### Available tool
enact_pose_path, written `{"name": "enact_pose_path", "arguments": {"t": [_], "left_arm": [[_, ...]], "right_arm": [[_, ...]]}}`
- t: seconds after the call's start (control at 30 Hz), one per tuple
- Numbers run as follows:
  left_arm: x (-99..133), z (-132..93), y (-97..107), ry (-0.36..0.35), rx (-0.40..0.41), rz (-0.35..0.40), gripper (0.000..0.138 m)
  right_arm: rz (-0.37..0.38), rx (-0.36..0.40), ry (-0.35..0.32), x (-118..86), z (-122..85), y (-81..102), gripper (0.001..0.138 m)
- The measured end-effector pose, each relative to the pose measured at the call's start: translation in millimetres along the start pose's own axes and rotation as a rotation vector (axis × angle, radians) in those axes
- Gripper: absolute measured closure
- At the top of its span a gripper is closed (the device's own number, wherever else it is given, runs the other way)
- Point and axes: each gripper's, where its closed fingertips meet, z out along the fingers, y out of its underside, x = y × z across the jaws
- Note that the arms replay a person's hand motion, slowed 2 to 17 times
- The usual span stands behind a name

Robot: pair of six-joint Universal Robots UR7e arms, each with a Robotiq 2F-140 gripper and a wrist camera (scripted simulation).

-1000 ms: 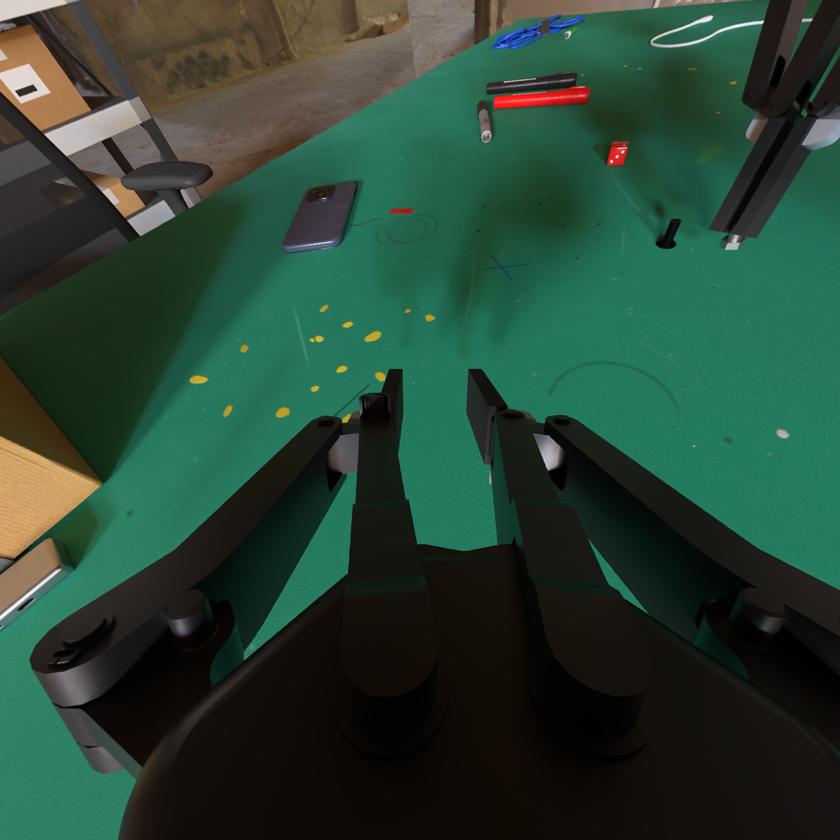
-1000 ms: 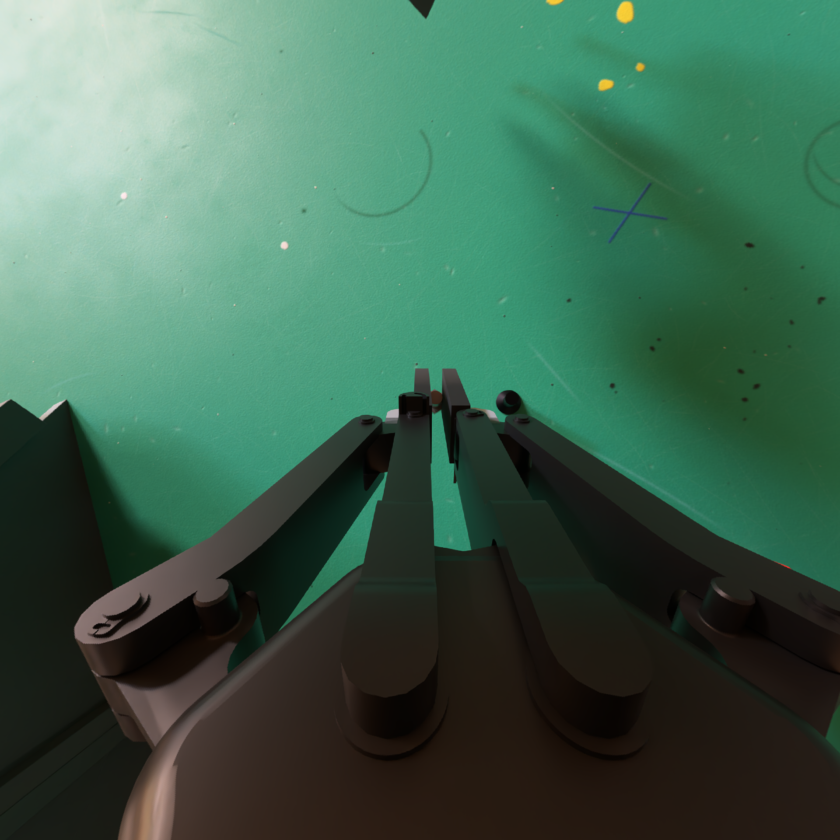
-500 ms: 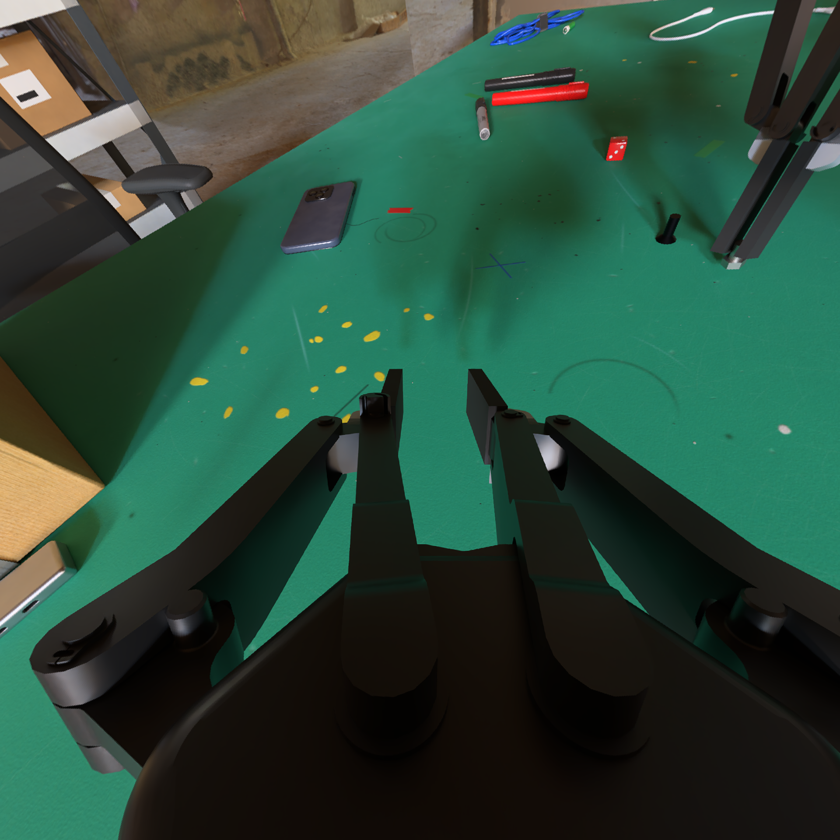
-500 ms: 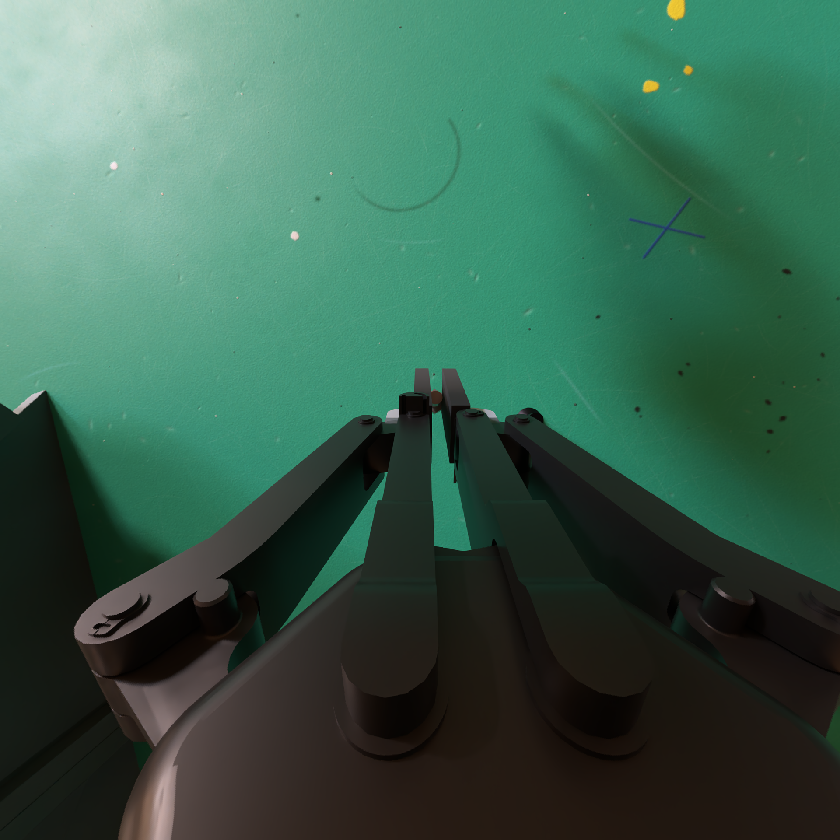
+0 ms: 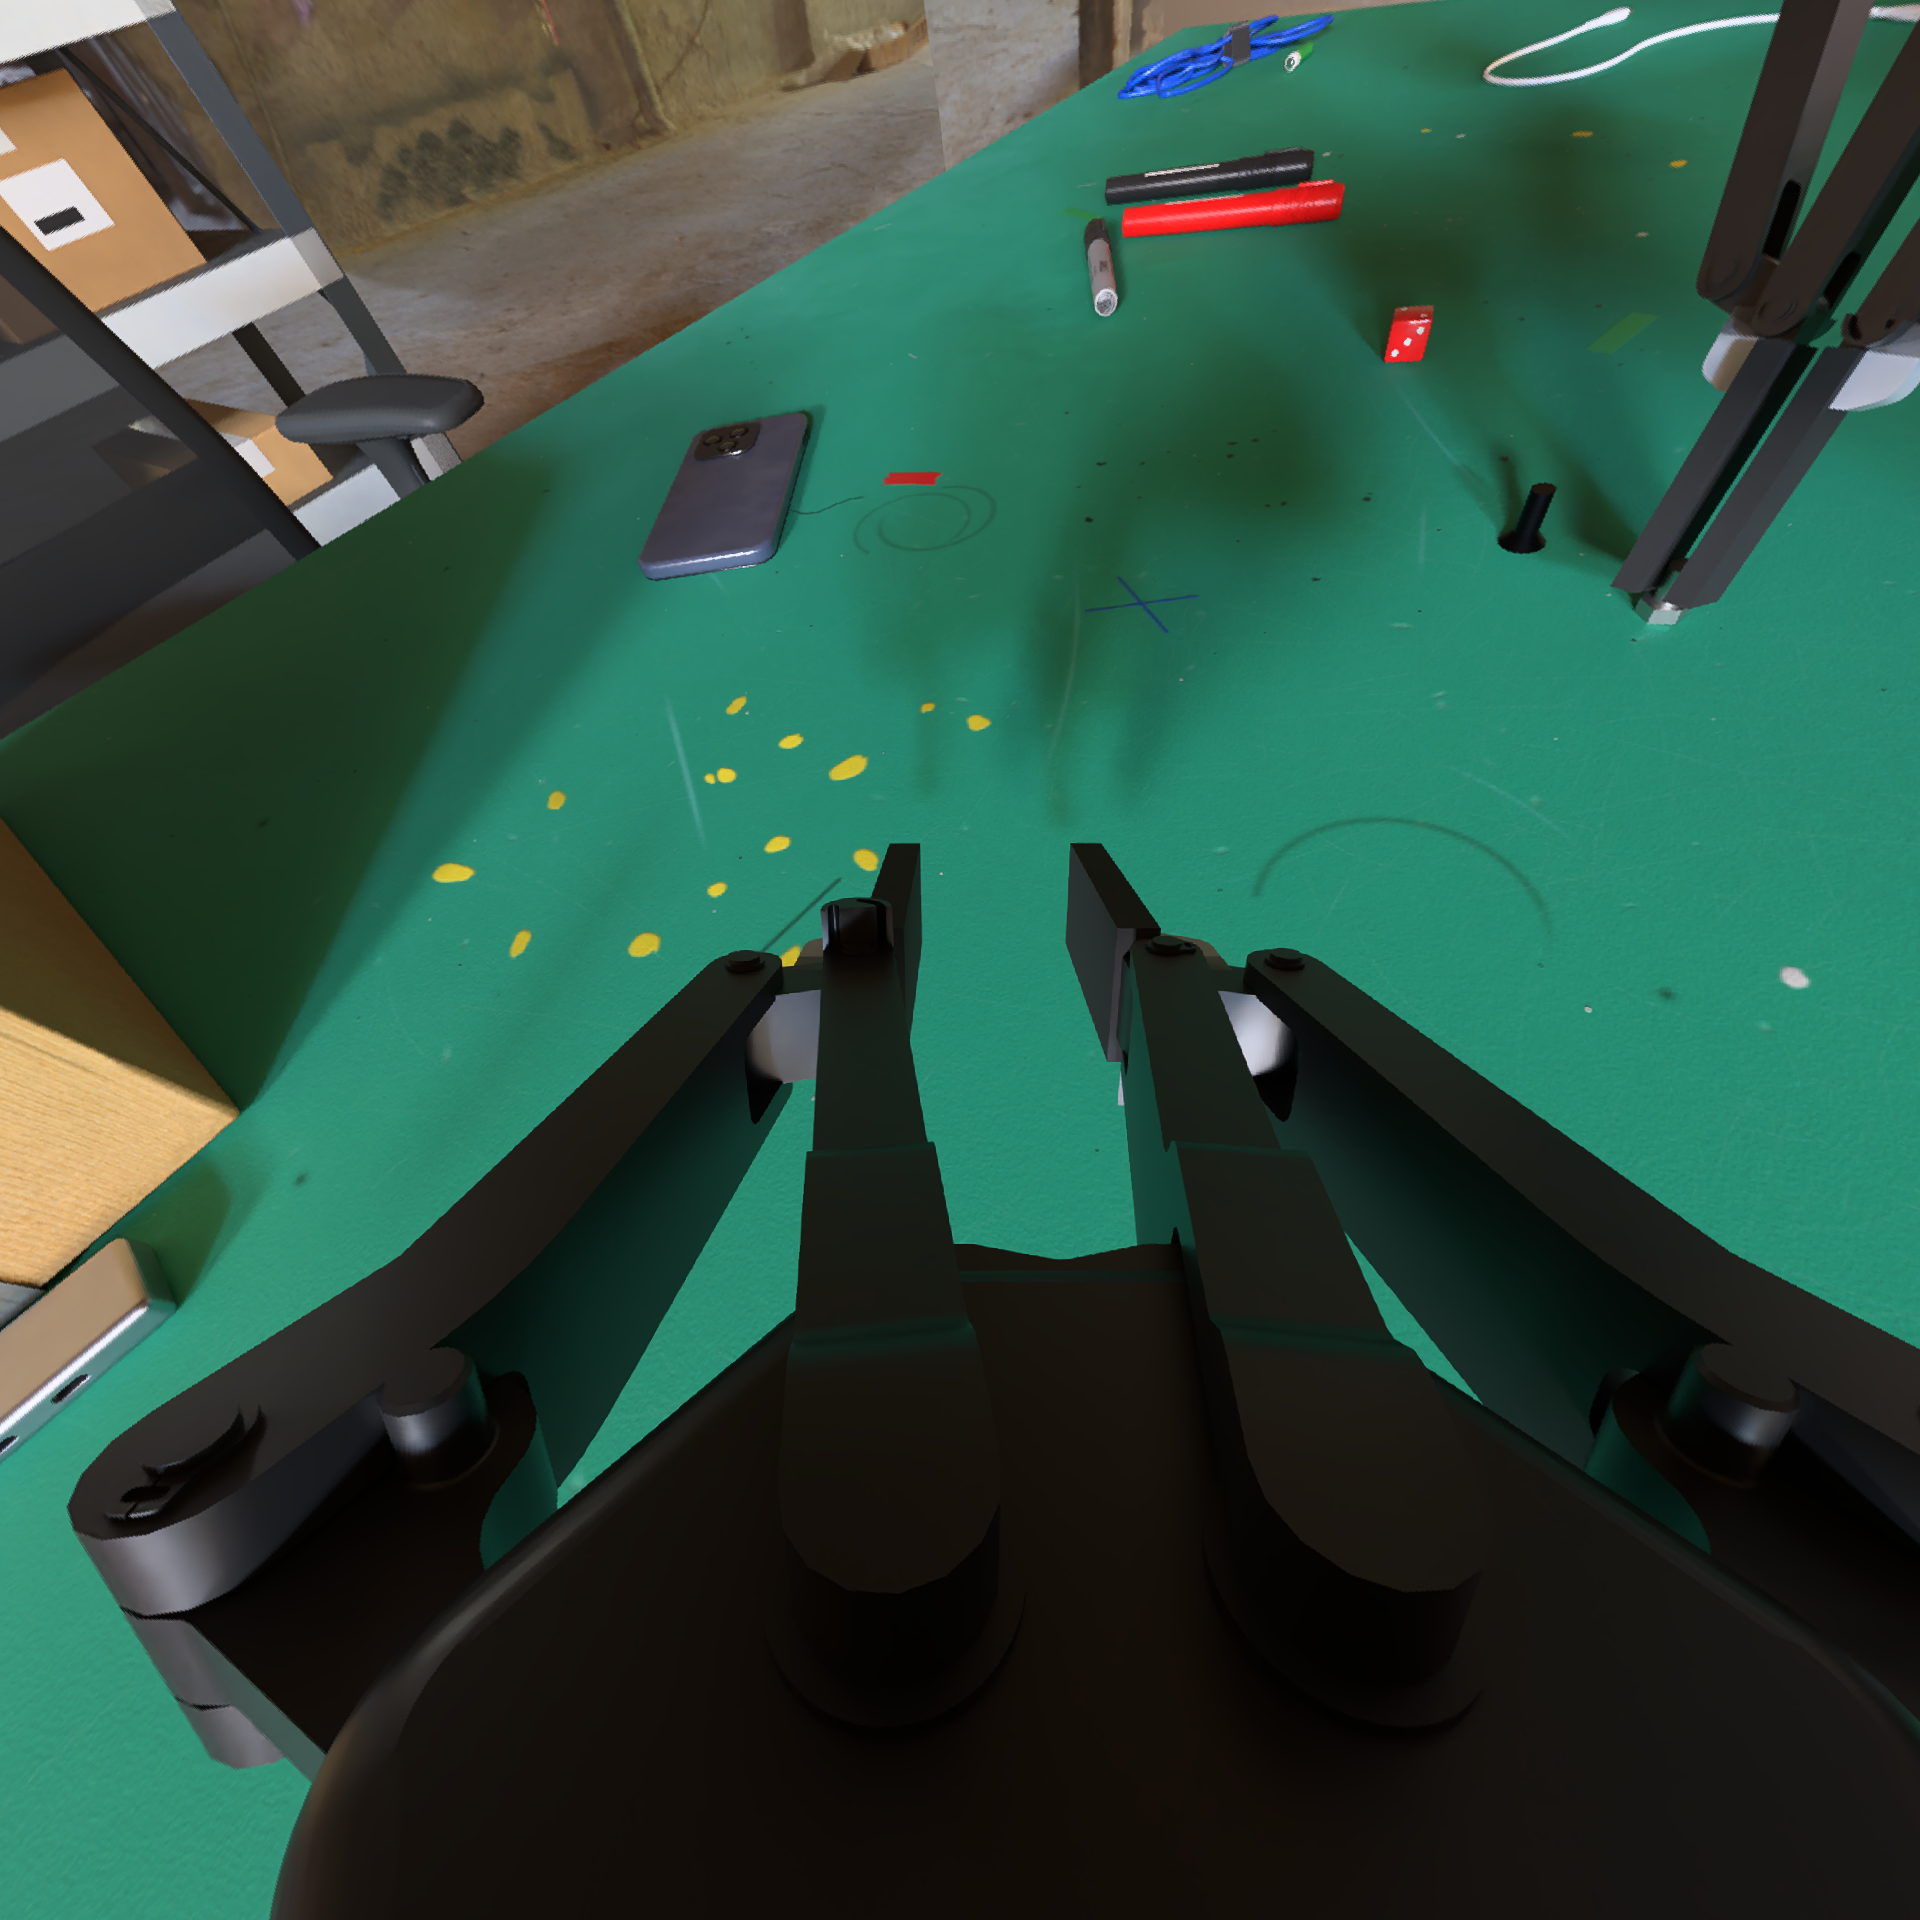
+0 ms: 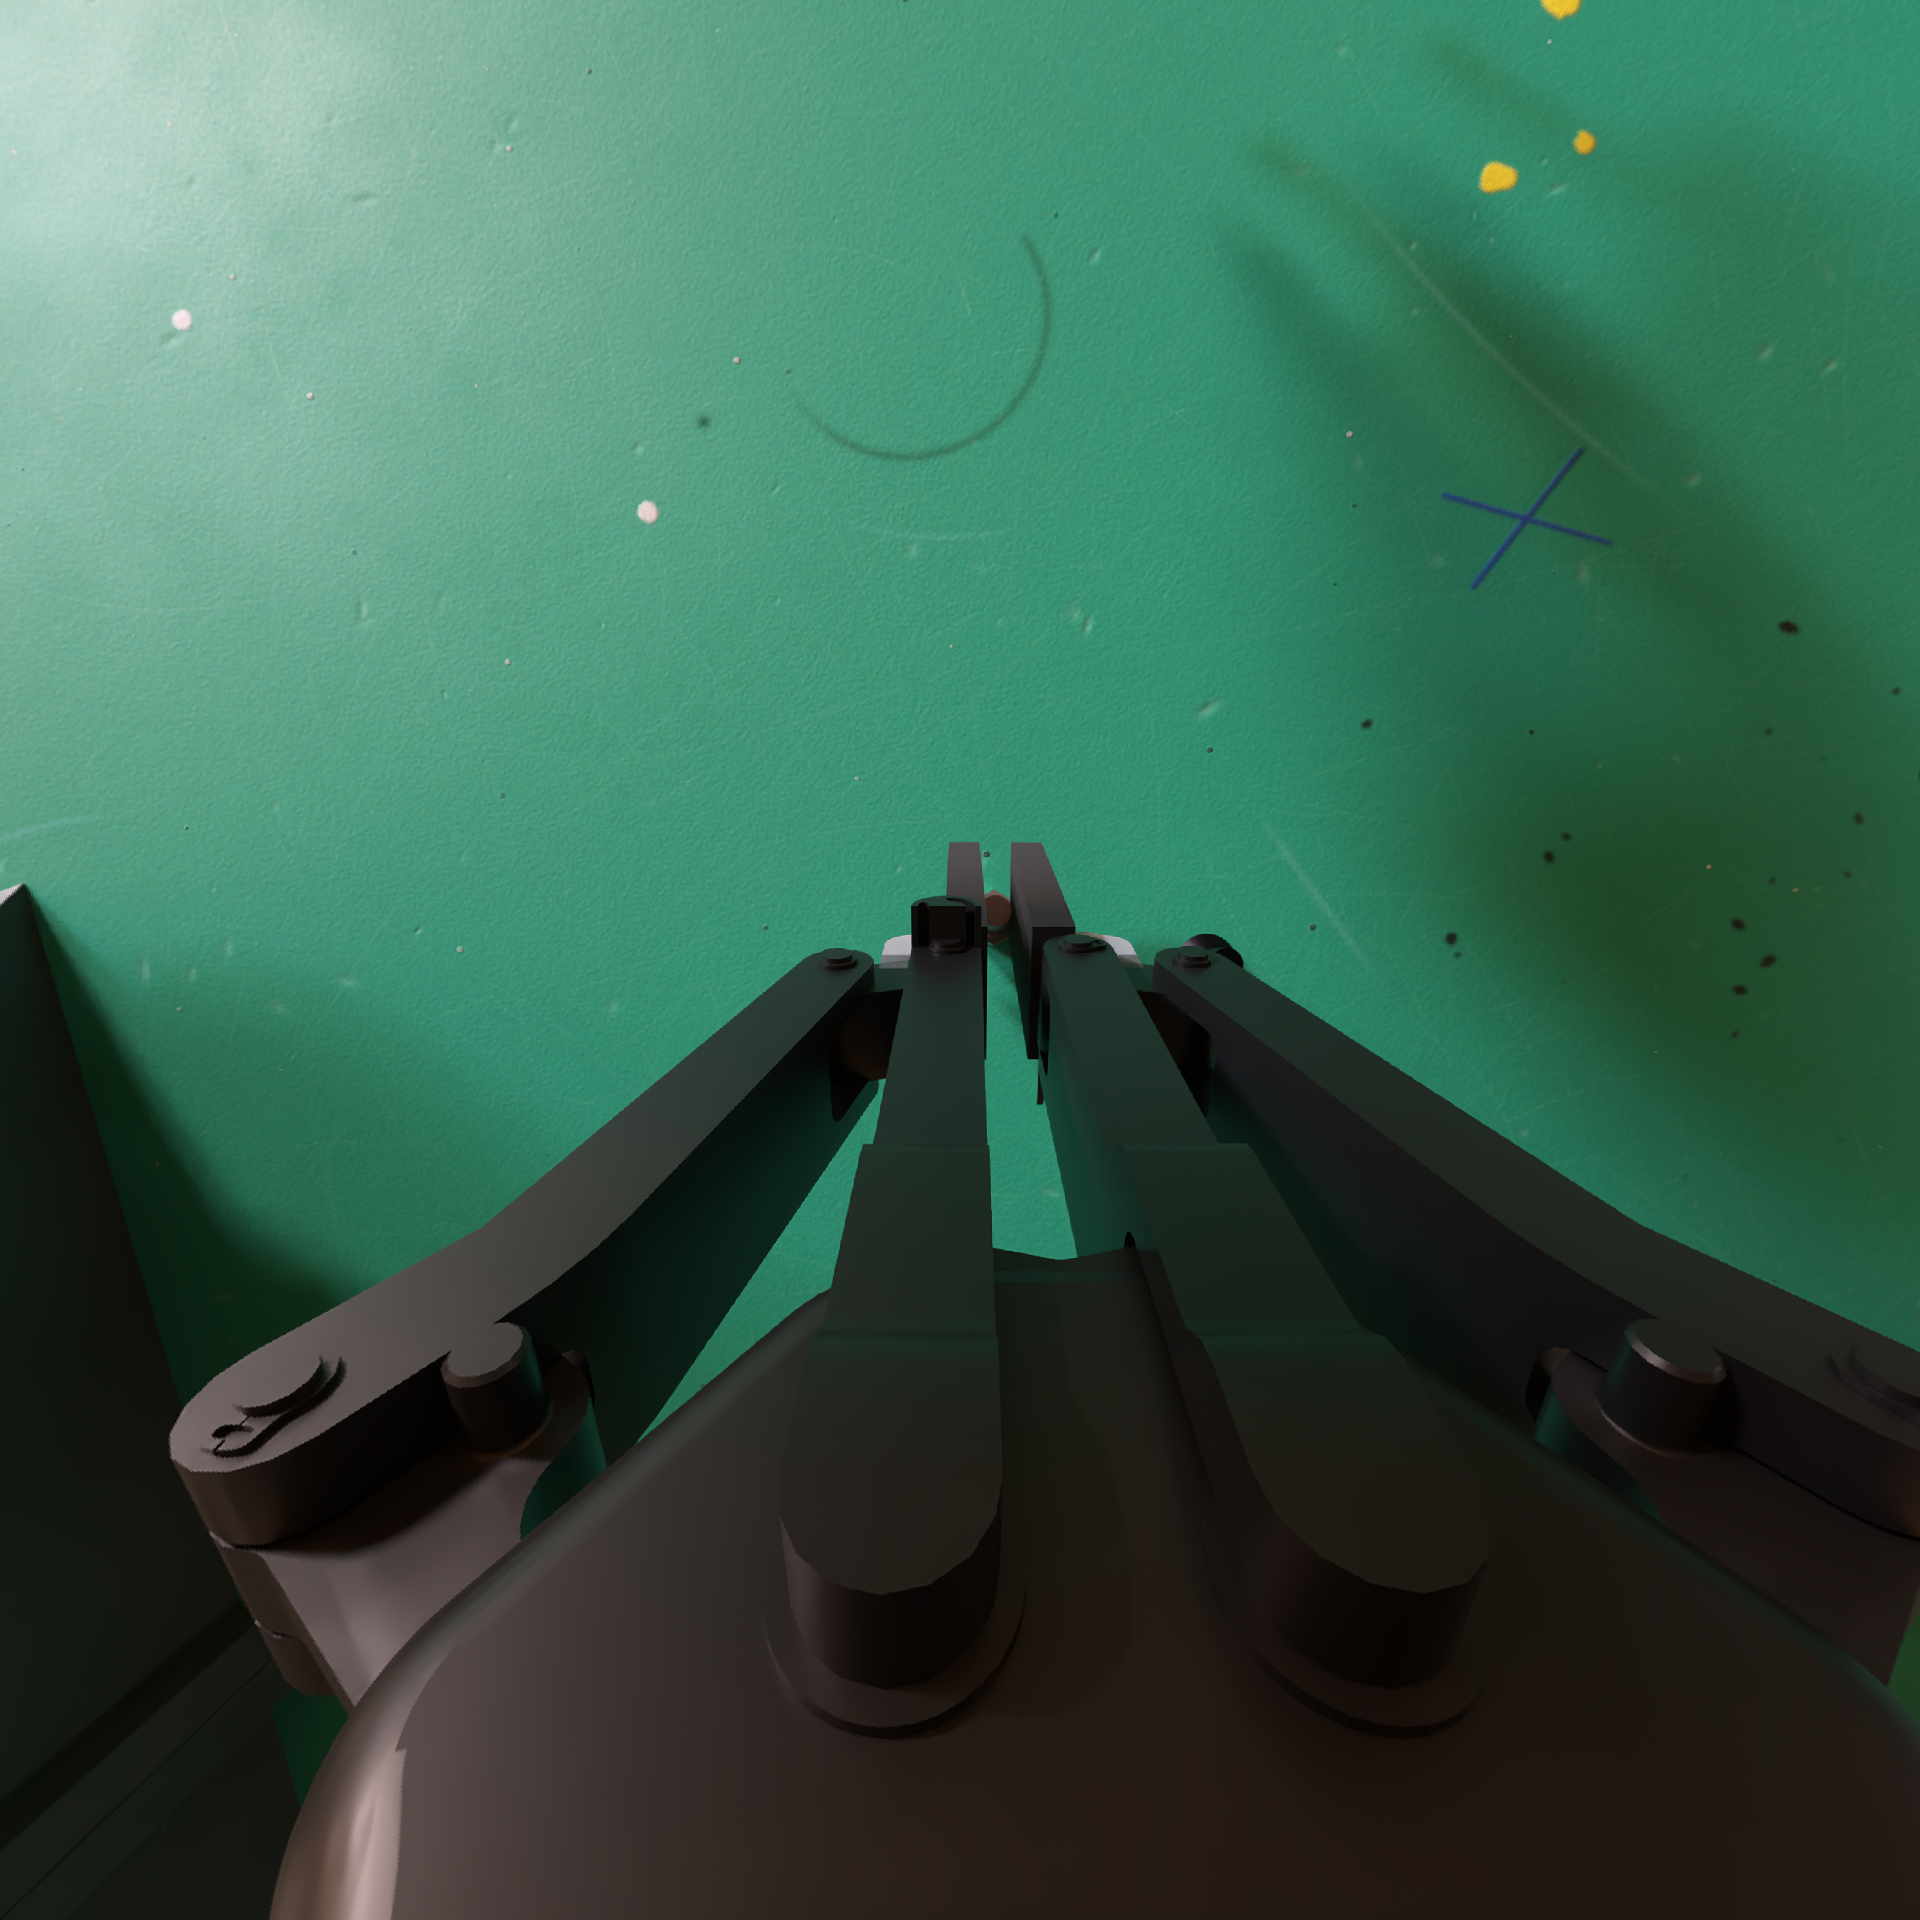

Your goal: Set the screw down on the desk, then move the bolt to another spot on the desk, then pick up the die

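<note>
1. Near the desk (image 5: 1351,727), your right claw (image 6: 995,854) had drifted lower, nearly closed on the small screw (image 6: 996,910), unreleased.
2. Your left claw (image 5: 994,868) hung part-open, empty.
3. You still had the bolt (image 5: 1527,516) and die (image 5: 1408,335) untouched.

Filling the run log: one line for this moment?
right gripper: shut on screw, low over desk | left gripper: open, idle | bolt, die: untouched
</note>
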Motion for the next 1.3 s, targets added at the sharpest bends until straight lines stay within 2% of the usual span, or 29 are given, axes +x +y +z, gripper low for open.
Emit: {"name": "enact_pose_path", "arguments": {"t": [0.37, 0.67, 0.8, 1.1, 1.3], "left_arm": [[0, 0, 0, 0.000, 0.000, 0.000, 0.100], [0, 0, 0, 0.001, 0.001, 0.001, 0.100], [0, 0, 0, 0.000, 0.002, 0.002, 0.100], [1, 0, 0, 0.001, -0.001, 0.004, 0.100], [1, 1, 1, 0.001, -0.004, 0.007, 0.100]], "right_arm": [[0.023, 0.004, -0.009, 3, -1, 1.8, 0.131], [0.050, 0.036, -0.034, 6, -11, 6.4, 0.103], [0.085, 0.060, 0.007, 20, -21, 11.4, 0.096], [0.190, 0.161, 0.110, 50, -52, 21.9, 0.096], [0.299, 0.246, 0.211, 81, -74, 31.5, 0.096]]}}
